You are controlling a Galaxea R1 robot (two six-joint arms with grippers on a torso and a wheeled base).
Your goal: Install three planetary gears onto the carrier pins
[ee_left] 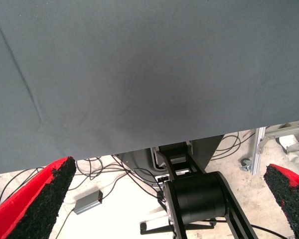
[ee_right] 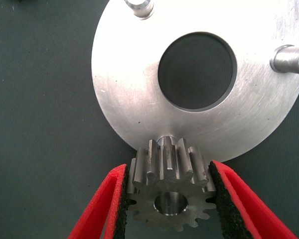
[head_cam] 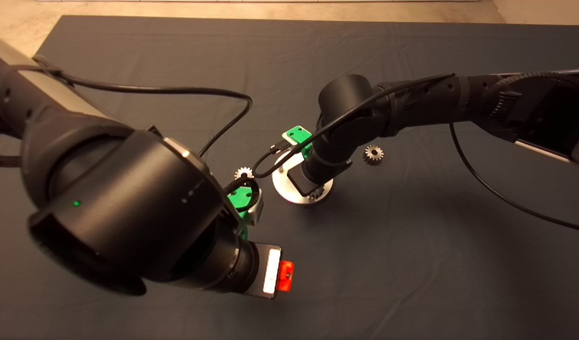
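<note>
Right gripper (ee_right: 168, 199) clamped on planetary gear (ee_right: 169, 191), tilted above near carrier pin (ee_right: 165, 142) at carrier disc (ee_right: 139, 99) rim. Risk: bore misses pin, gear jams or slips. Left gripper (ee_left: 164, 199) wide open, empty, idle over mat (ee_left: 139, 74) edge.

Three planetary gears (head_cam: 373, 154) (head_cam: 244, 173) (ee_right: 169, 191), three carrier pins (ee_right: 139, 7) (ee_right: 290, 58) (ee_right: 165, 143), one silver disc (ee_right: 139, 94), two grippers (ee_right: 169, 209) (ee_left: 164, 199).

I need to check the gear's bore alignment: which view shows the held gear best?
The right wrist view: the gear is at its bottom centre, bore visible, between the right gripper fingers. Head view shows only teeth below the wrist; left wrist view, none.
</note>
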